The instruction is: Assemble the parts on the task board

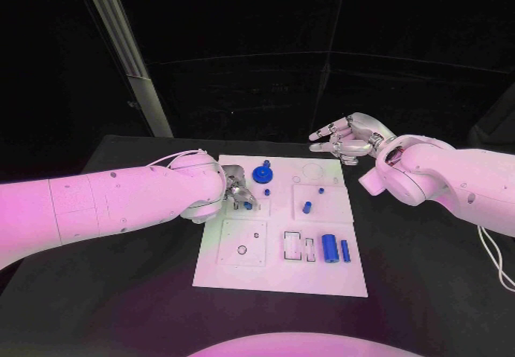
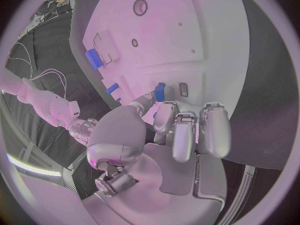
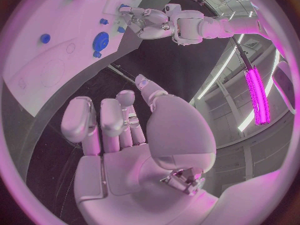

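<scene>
The white task board lies in the middle of the black table. My left hand is over the board's left half and pinches a small blue part between thumb and a finger, close to a small slot. A blue gear stands just beyond that hand. Two short blue pegs stand in the right-hand plate, and two blue cylinders lie nearer the front. My right hand hangs above the board's far right corner, fingers apart and holding nothing; its own view shows the hand well off the board.
A square plate with small holes takes up the board's front left. A slanted metal post stands behind the table at the left. Bare black table lies to the right of the board, with a thin cable at the edge.
</scene>
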